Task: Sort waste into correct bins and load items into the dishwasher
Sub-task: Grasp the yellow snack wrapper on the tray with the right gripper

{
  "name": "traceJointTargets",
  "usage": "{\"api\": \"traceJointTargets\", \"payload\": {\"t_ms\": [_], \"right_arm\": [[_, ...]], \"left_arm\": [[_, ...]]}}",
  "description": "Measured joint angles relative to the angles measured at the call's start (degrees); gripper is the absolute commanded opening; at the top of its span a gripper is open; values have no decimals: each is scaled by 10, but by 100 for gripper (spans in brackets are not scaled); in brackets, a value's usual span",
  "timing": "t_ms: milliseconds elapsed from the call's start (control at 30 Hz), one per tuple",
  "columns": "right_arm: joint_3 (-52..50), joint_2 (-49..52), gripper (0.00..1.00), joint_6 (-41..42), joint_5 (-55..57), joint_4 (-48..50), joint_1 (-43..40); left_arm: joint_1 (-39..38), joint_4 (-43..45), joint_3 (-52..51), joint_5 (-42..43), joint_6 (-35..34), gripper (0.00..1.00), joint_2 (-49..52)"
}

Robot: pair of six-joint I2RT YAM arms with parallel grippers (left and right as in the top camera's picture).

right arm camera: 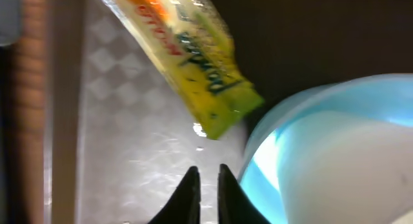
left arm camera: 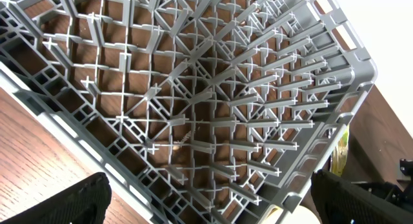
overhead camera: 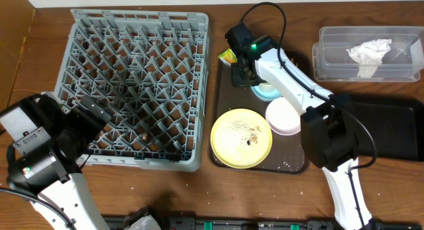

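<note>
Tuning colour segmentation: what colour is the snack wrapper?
The snack wrapper is yellow-green, orange at one end, red lettering; best in right wrist view.

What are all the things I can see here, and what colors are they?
rack: one, grey, left of tray
tray: one, dark brown, middle
plate: one, yellow, on tray
crumbs: a few, pale, on plate
bowl: one, pinkish-white, beside plate
saucer: one, light blue, on tray
wrapper: one, yellow-green, tray's far corner
tub: one, clear, far right
napkin: one, white, in tub
bin: one, black, right
left fingers: two, black, open, at rack
right fingers: two, black, slightly open, by wrapper
</note>
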Motion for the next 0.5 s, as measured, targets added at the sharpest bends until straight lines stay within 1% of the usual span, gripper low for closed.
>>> {"api": "traceJointTargets", "payload": {"t_ms": [67,167,233,300,433,500], "right_arm": [[0,0,1,3,16,-13,-1],[0,0,1,3,33,-21,-4],[0,0,4,3,38,-19,-9],[0,0,13,5,39,-13,-13],[6,0,45,-11,29,13,-18],[14,0,53,-21,17,30,-19]], "left_arm": [[0,0,0,0,0,100,0],[0,0,0,0,0,100,0],[0,0,0,0,0,100,0],[0,0,0,0,0,100,0],[0,0,0,0,0,100,0],[0,0,0,0,0,100,0]]}}
